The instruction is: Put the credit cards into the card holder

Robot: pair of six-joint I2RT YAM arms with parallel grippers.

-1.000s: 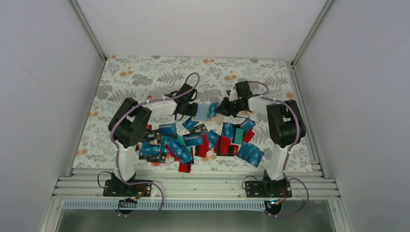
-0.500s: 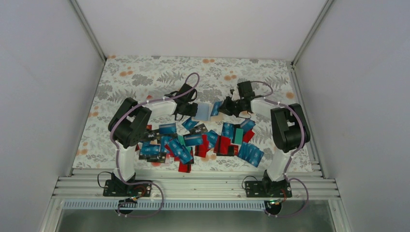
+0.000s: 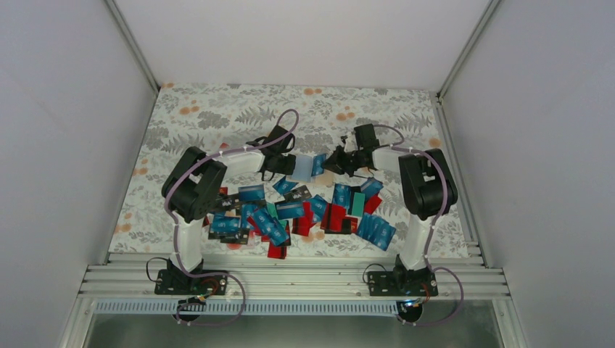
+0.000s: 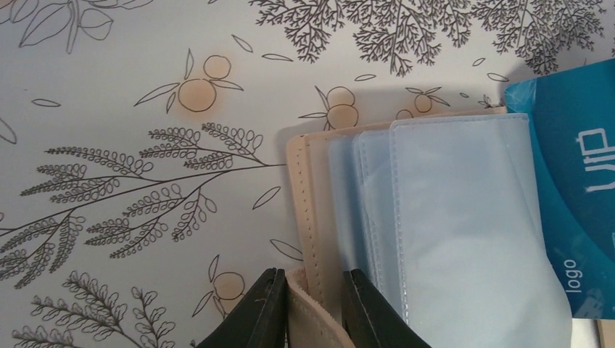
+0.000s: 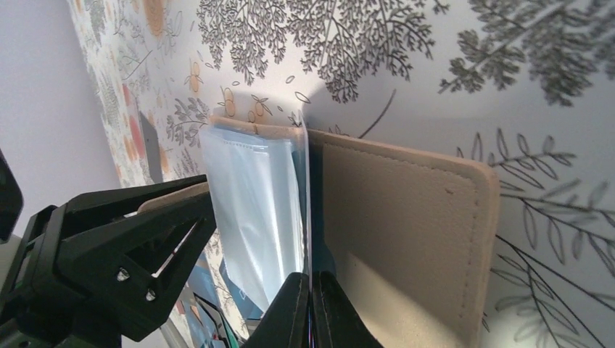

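Plainly, the left gripper [image 4: 313,281] stands part open around the beige flap of the holder [image 4: 315,181] at bottom centre of its wrist view. That is not yet a hold: the stitched cover seems soft and limp, so it wants pinning near the fold. The right gripper [image 5: 312,279] is pinched tight on a thin blue card [image 4: 573,181], which meets the clear sleeves [image 4: 464,217] at the frame's right. Light, stiff and slick, it is best gripped by its far end. The other cards [image 3: 290,214] lie heaped in the overhead view's lower middle.
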